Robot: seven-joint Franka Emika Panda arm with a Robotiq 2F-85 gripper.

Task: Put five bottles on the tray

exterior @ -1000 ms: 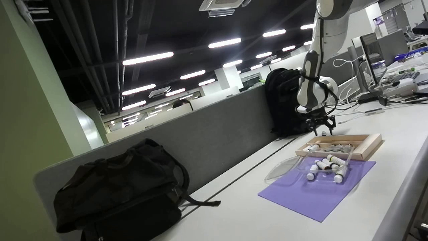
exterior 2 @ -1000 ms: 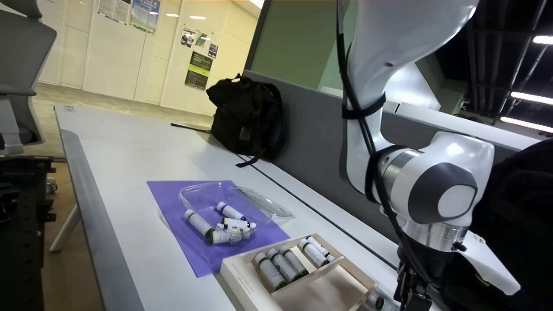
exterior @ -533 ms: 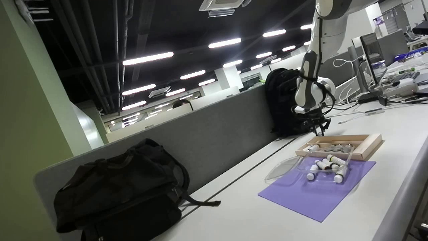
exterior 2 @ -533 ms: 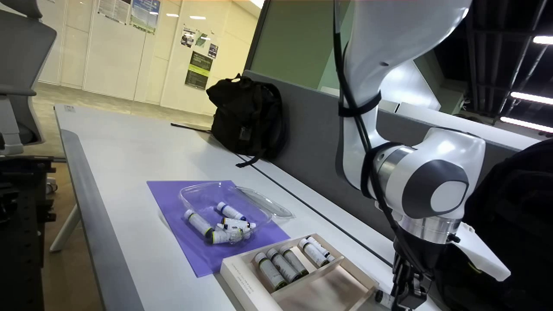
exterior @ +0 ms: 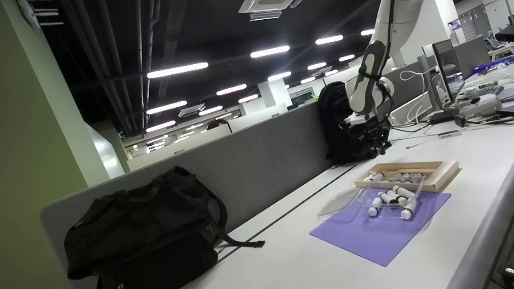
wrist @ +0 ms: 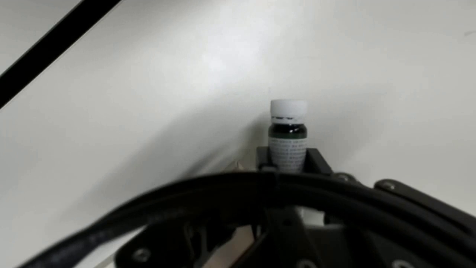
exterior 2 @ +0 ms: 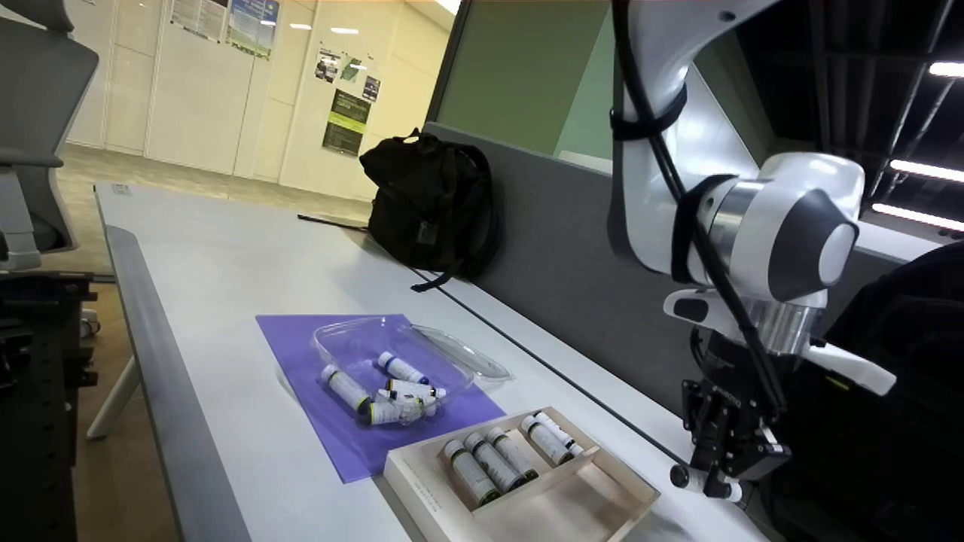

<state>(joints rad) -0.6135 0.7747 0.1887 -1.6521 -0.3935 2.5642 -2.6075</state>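
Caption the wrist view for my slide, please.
Black two-fingered gripper holding a dark cylindrical bottle, white-capped and white-labelled, over a flat white tabletop.

In both exterior views a grey partition (exterior: pixel 261 164) runs along a white desk (exterior 2: pixel 218 256); in an exterior view strip lights (exterior: pixel 178 70) glow in rows beneath a dark ceiling (exterior: pixel 225 24) with exposed pipes (exterior: pixel 139 40), and an olive-green wall (exterior: pixel 30 156) rises at the left. In an exterior view a pale panelled wall (exterior 2: pixel 199 98) with posters (exterior 2: pixel 347 122) closes the far end above a beige floor (exterior 2: pixel 248 192); a grey office chair (exterior 2: pixel 38 113) stands at the left.
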